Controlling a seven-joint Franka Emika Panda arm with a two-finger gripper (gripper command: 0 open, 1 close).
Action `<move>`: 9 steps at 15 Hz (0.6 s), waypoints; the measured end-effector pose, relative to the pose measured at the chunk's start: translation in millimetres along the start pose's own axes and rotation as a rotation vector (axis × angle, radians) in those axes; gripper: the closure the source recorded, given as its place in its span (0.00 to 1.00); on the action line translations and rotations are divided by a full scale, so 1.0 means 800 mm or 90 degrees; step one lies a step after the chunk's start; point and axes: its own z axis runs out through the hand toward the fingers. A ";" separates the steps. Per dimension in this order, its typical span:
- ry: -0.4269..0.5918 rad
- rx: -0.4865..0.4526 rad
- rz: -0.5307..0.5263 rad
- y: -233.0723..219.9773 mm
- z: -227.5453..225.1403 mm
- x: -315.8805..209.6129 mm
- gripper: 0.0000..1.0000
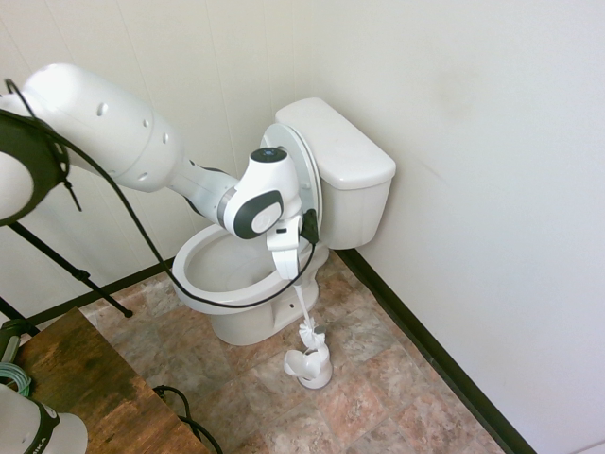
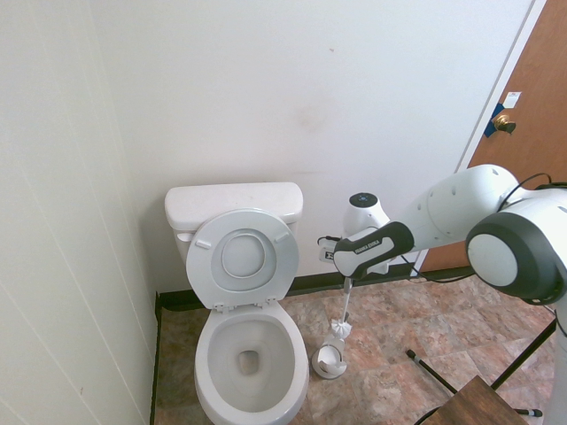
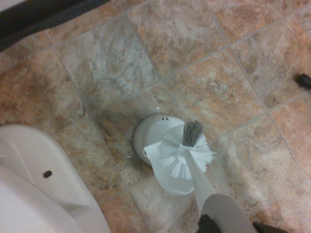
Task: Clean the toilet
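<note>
gripper point(image 1: 292, 275) clenched on the brush point(image 1: 308, 331) just above the holder point(image 1: 310, 367) beside the toilet point(image 1: 236, 284); slightly off-centre, the bristles could tip the holder.

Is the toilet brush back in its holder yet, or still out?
Still out. The brush head hangs just above the holder, its handle upright in the shut gripper; the wrist view shows the bristles over the holder's opening.

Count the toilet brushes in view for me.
1: the toilet brush hangs from the gripper, just above the brush holder on the floor beside the toilet. None other shows.
</note>
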 end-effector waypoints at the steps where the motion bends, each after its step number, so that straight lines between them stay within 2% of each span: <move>1: -0.004 -0.008 -0.001 0.001 0.012 0.000 1.00; 5: -0.017 -0.027 -0.003 0.005 0.038 0.002 1.00; 9: -0.027 -0.040 0.000 -0.016 0.074 0.001 1.00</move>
